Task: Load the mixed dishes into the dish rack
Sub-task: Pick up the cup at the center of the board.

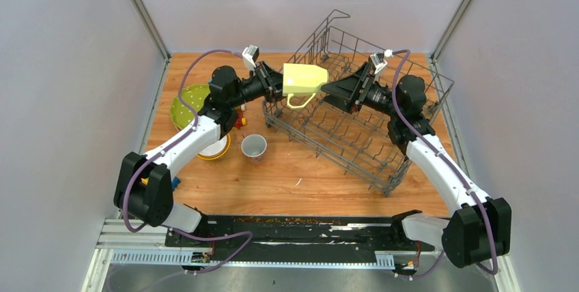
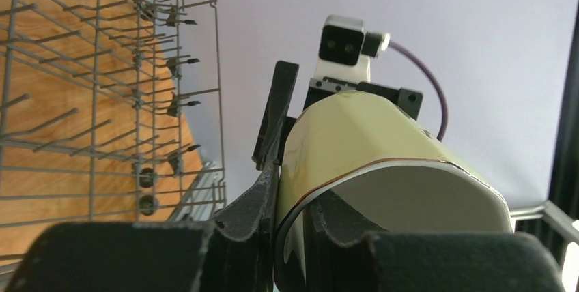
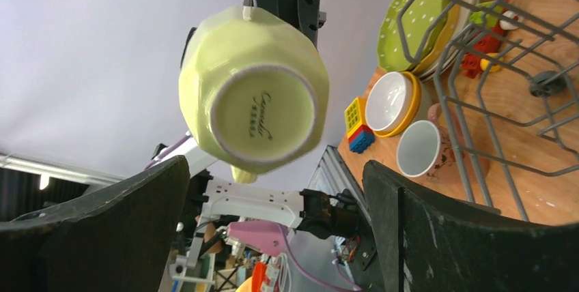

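Wooden counter [image 1: 307, 183], grey-walled booth: left fingers [image 2: 256, 207] clamped on the rim of the pale-green mug [image 1: 304, 78], held aloft over the near-left end of the dish rack [image 1: 355, 138]. The right fingers [image 3: 102, 237] are spread wide, facing its base. Rack holds nothing visible; loading barely begun. Outstanding: dotted plate stack [image 1: 186, 104], nested bowls [image 1: 217, 147], pink mug [image 1: 254, 146], among toy blocks [image 3: 358, 125].

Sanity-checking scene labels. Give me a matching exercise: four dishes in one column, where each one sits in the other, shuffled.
1 pale-green mug
2 pink mug
3 white bowl
4 lime-green dotted plate

A nested in the yellow bowl
B top of the plate stack
C gripped by the left end effector, above the dish rack
D upright on the table

Pairs: 1-C, 2-D, 3-A, 4-B
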